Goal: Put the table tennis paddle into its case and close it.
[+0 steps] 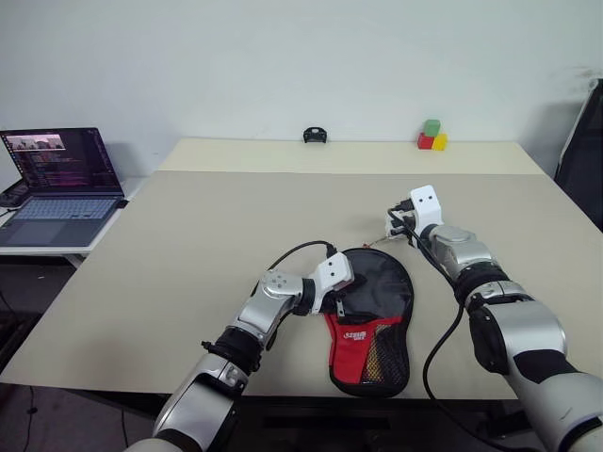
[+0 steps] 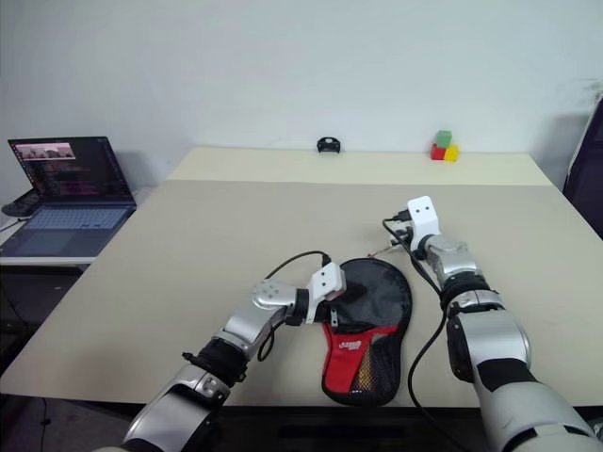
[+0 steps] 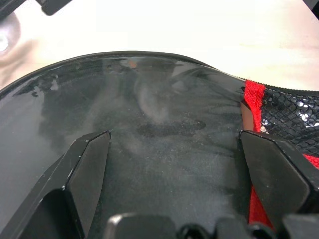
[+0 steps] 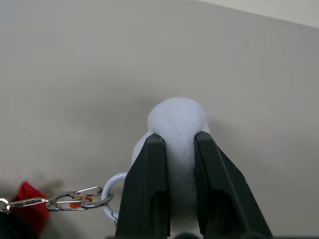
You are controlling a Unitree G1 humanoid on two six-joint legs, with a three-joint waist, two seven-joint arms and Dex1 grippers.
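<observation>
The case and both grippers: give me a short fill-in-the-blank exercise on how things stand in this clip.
1. The right gripper is shut on the white ____ clipped to the case by a chain.
2. The left gripper stands ____ over the case's black face.
3. The case's lower panel is ____ with a white logo.
4. The laptop stands to the robot's ____.

Missing words: ball; open; red; left

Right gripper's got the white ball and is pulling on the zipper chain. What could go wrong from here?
The right gripper pinches only the soft white ball; it could slip out under tension.

The thin chain and ring may snag or twist.

The left gripper is open over the case, not clamping it, so the case may drag along.
</observation>
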